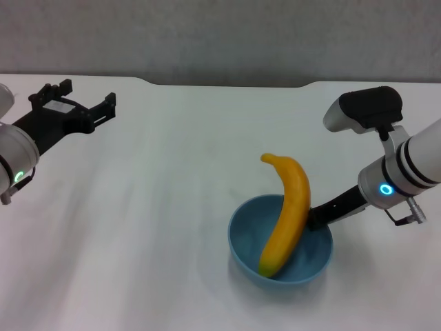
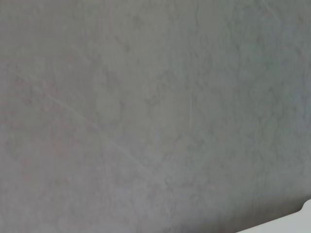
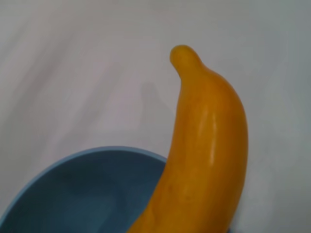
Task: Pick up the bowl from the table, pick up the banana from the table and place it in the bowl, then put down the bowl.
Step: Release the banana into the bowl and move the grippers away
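The light blue bowl (image 1: 280,241) stands low at the front right of the white table (image 1: 158,207). The yellow-orange banana (image 1: 288,210) lies in it, lower end on the bowl's floor and upper end sticking out over the far rim. My right gripper (image 1: 317,216) is shut on the bowl's right rim. I cannot tell whether the bowl rests on the table or hangs just above it. The right wrist view shows the banana (image 3: 209,150) close up over the bowl's inside (image 3: 92,194). My left gripper (image 1: 88,92) is open and empty, held above the table's far left.
The table's far edge has a shallow notch (image 1: 231,85) with a grey wall behind it. The left wrist view shows only that grey wall (image 2: 146,107) and a sliver of table edge (image 2: 305,211).
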You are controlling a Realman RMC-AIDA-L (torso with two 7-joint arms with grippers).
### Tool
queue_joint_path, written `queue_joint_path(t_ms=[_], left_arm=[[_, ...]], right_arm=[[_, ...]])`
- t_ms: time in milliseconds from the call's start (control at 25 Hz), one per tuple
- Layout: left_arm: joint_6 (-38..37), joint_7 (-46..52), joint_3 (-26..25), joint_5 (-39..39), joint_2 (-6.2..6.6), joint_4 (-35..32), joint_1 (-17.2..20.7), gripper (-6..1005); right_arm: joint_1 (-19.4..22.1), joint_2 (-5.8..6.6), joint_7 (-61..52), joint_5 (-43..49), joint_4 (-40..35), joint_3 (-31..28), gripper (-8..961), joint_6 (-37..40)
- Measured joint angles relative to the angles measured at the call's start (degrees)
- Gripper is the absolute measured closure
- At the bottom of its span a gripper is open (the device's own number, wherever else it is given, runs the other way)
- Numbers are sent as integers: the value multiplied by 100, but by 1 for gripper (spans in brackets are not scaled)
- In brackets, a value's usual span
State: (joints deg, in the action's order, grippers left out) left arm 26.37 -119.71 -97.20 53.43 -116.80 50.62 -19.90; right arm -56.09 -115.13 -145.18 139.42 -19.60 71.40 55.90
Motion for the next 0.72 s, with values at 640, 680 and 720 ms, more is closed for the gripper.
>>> queue_joint_path(t_ms=[640, 680, 720], left_arm=[[0, 0, -1, -6, 0, 0, 40, 103], [0, 0, -1, -6, 0, 0, 40, 103], [0, 0, -1, -7, 0, 0, 49, 103]], right_arm=[[143, -7, -1, 7, -283, 32, 797, -3], [191, -15, -1, 7, -373, 37, 782, 13], [263, -21, 0, 6, -519, 39, 762, 32]])
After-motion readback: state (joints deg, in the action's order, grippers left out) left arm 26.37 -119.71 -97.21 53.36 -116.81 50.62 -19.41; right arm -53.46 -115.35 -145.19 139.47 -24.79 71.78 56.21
